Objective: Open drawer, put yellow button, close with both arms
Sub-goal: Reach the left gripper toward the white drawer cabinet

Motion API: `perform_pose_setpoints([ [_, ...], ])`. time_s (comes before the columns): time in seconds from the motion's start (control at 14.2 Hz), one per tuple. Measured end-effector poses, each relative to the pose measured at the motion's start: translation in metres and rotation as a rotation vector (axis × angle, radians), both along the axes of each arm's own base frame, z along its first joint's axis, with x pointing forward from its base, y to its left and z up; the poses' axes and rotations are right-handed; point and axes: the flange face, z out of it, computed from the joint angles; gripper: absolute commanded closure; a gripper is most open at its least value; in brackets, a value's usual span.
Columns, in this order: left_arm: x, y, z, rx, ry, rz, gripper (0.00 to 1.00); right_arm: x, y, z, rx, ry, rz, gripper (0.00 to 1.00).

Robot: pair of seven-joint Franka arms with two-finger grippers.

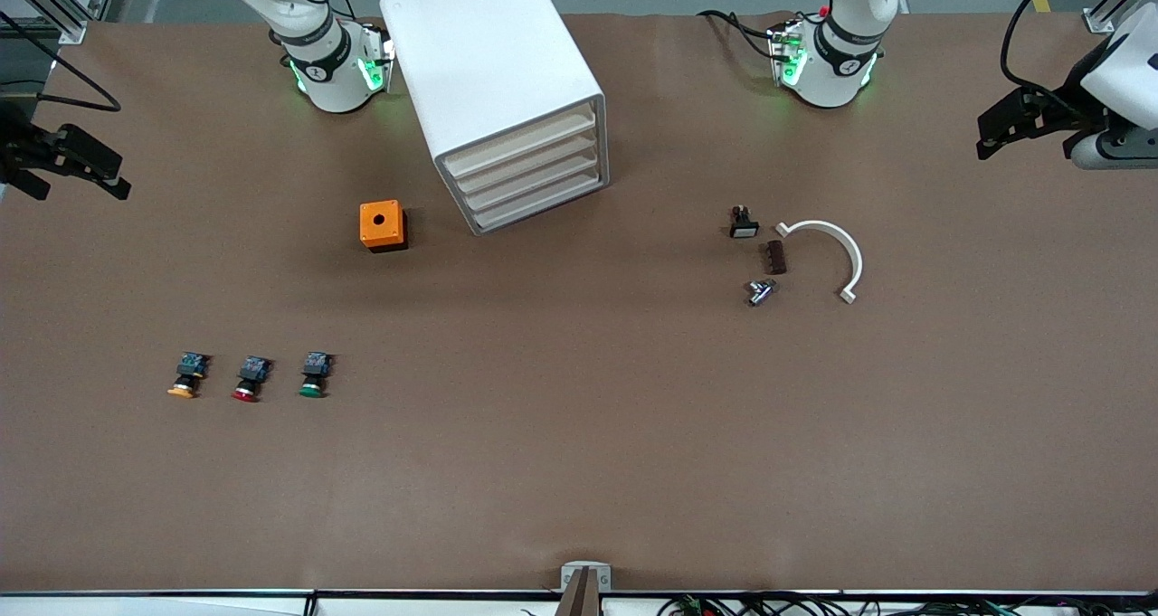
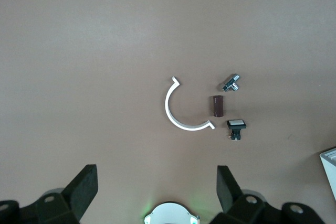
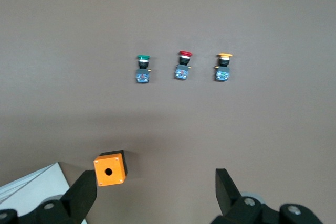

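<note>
The white cabinet [image 1: 493, 64] stands between the arm bases, and its top drawer [image 1: 523, 138] is shut like the three below it. The yellow button [image 1: 185, 377] lies on the table toward the right arm's end, beside a red-capped one [image 1: 249, 380] and a green-capped one [image 1: 314, 376]. It also shows in the right wrist view [image 3: 224, 67]. My right gripper [image 1: 80, 182] [image 3: 156, 192] is open and empty, high over the right arm's end of the table. My left gripper [image 1: 991, 135] [image 2: 156, 187] is open and empty, high over the left arm's end.
An orange box [image 1: 382, 225] [image 3: 110, 168] with a hole in its top sits beside the cabinet. Toward the left arm's end lie a white arc [image 1: 832, 250] [image 2: 181, 109], a brown cylinder [image 1: 775, 257], a metal fitting [image 1: 759, 291] and a small white-faced switch [image 1: 743, 224].
</note>
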Motion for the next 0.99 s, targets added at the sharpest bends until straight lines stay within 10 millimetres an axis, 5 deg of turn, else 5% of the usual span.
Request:
perform_pose_setpoints([
  [0.42,0.019,0.004,-0.006,0.017,0.004,0.003,0.00,0.000,0.001,0.000,0.007,0.001,-0.018,0.00],
  [0.71,0.056,-0.002,-0.058,0.024,0.085,0.114,0.00,-0.001,0.001,-0.002,0.007,0.008,-0.018,0.00],
  [0.99,0.083,-0.067,-0.134,0.074,0.159,0.347,0.00,-0.001,0.001,-0.002,0.008,0.011,-0.017,0.00],
])
